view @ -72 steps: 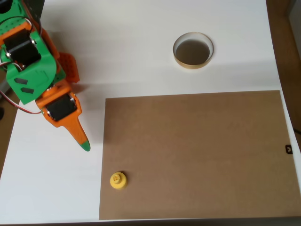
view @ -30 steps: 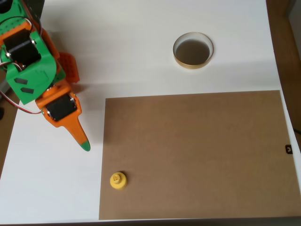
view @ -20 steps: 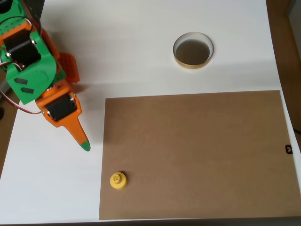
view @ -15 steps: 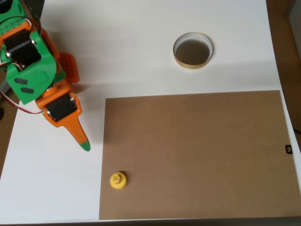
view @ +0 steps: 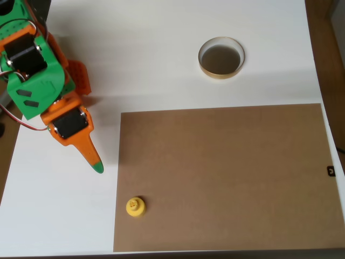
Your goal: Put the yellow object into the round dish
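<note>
Overhead view. Arm enters from the upper-left corner, green and orange printed body, reaching down and slightly rightward across the picture. Two black servo blocks visible: one near the top of the green link, one in the orange wrist section lower down. Red and white wires loop along the left side of the arm. Claw [view: 91, 159] points toward the lower right; one long orange finger [view: 89, 152] tapers to a green tip. A second orange part with a ribbed face sits up beside the green link, on its right. Fingers look drawn together; holding nothing. Claw sits over the white worktop [view: 59, 210].
</note>
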